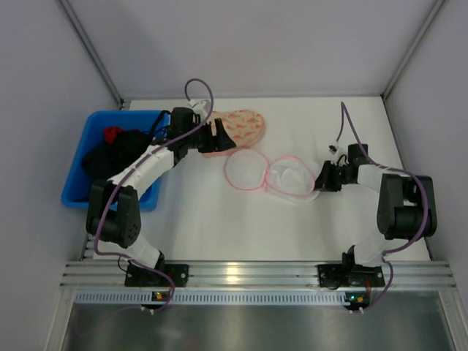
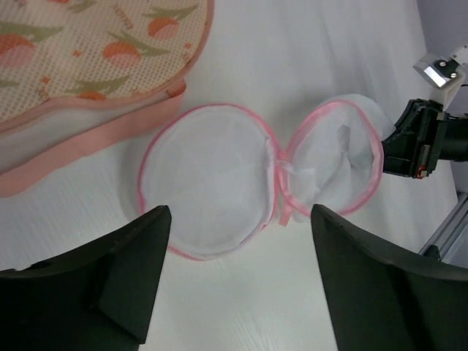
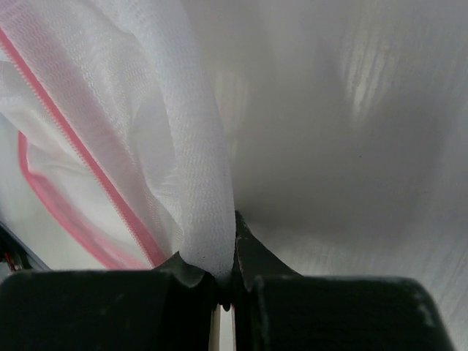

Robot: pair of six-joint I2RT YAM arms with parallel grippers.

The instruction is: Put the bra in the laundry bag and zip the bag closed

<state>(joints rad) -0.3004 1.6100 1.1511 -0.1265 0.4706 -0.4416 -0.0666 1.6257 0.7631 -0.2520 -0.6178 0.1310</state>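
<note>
**Item: bra** (image 1: 110, 151). Black soft cloth, heaped in the blue bin (image 1: 79, 191) at the left of the desk (image 1: 219, 227), beside a red scrap. It was well apart from the bag and nothing held it. Judged light, limp and non-fragile. It would have sagged and trailed when lifted, so you did best to pinch a bunched fold near its middle, not a loose end.

**Item: laundry bag** (image 2: 212, 183). White mesh with a pink zip rim, lying unzipped at mid-desk as two round halves joined at a hinge. Judged featherlight, floppy and prone to sliding or collapsing, so you needed one half pinned while loading. The zip pull could not be made out.

**Item: left fingers** (image 2: 131, 263). Spread wide and empty, above the desk near the bag's left half, just beside the heart-shaped patterned piece (image 2: 95, 44).

**Item: right fingers** (image 3: 252, 270). Clenched on a fold of the mesh at the bag's right half, holding it at desk level.

**Status.** Bag opened and held; bra not yet fetched.
</note>
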